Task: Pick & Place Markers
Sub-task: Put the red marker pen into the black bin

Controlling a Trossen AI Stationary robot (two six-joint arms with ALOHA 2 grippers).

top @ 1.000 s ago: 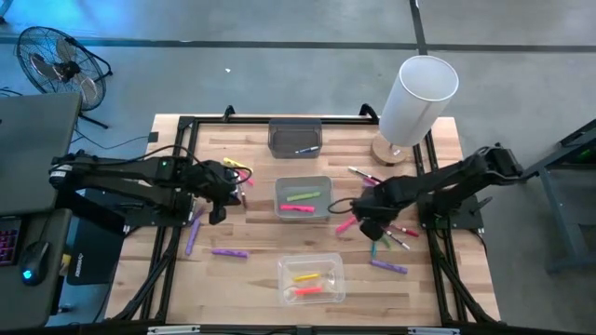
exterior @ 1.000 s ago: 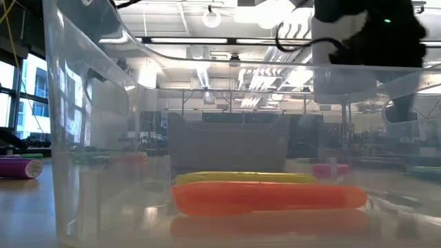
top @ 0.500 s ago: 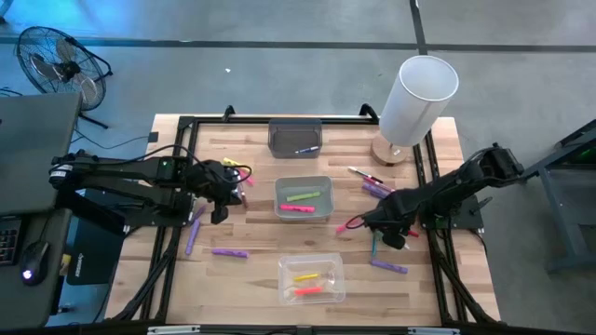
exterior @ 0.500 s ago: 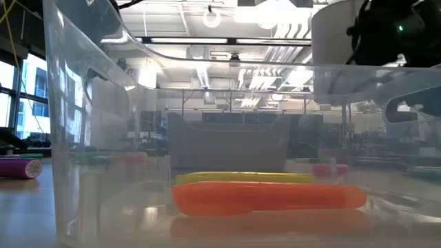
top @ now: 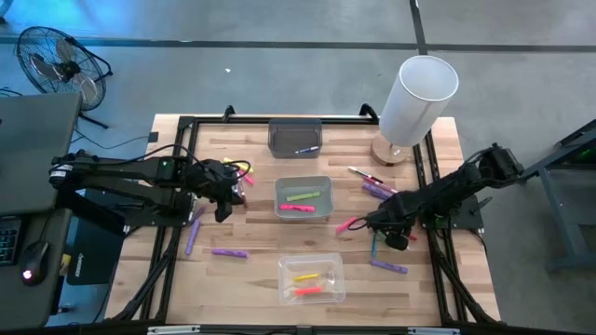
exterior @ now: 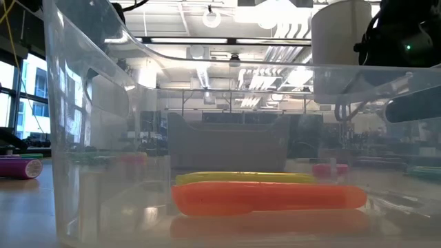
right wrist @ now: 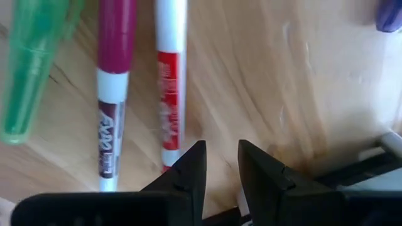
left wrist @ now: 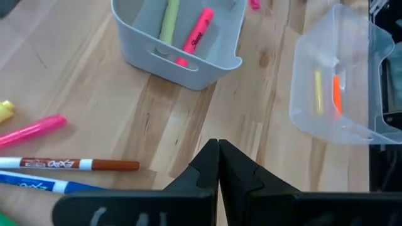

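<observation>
**Right gripper low over the markers beside the grey bin**

The right gripper is seen low over the scattered markers on the right of the wooden table. Its fingers are parted by a narrow gap, with nothing between them; a red-banded marker lies just ahead of the tips, beside a magenta-capped marker and a green highlighter. The left gripper is held at the table's left, its fingers pressed together and empty. A green and a pink highlighter are held in the grey bin; a yellow and an orange one, apparently highlighters, lie in the clear bin. Purple markers lie loose on the wood.
</observation>
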